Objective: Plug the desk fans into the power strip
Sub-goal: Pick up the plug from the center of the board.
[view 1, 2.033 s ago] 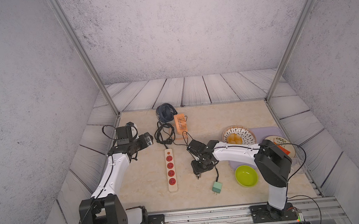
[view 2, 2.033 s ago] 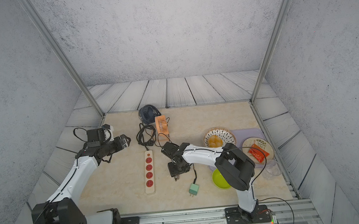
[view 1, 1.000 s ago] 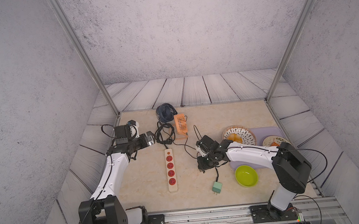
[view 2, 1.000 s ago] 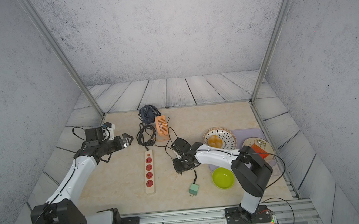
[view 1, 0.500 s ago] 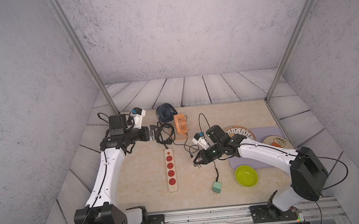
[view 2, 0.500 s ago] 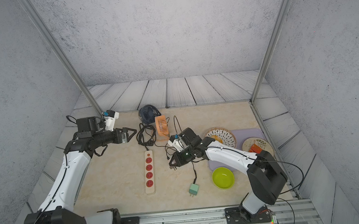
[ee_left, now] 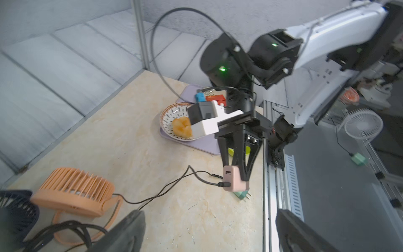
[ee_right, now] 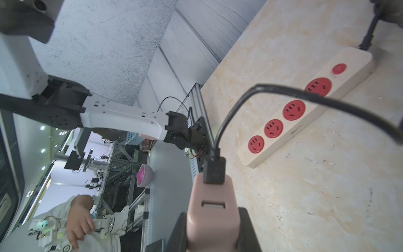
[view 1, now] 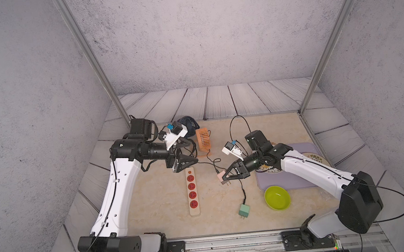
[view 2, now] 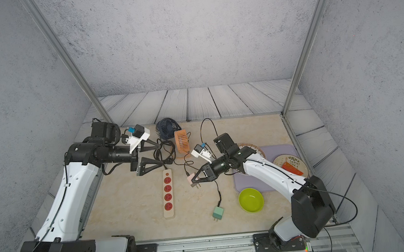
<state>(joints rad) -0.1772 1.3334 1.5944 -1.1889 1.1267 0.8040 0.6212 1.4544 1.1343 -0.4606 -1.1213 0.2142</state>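
Note:
The cream power strip lies flat mid-table, its red sockets bare. My right gripper is shut on a pink plug adapter. It holds the adapter above the table just right of the strip, prongs pointing down. A thin black cord runs from the adapter to the orange desk fan. My left gripper hangs open and empty above the strip's cord end.
A green adapter lies near the front edge, a lime bowl to its right. A purple mat with plates of food is at the right. A dark blue fan and coiled black cord sit behind the strip.
My right gripper has lifted the pink adapter off the table and turned towards the strip. The left arm has risen and swung right, over the strip's far end.

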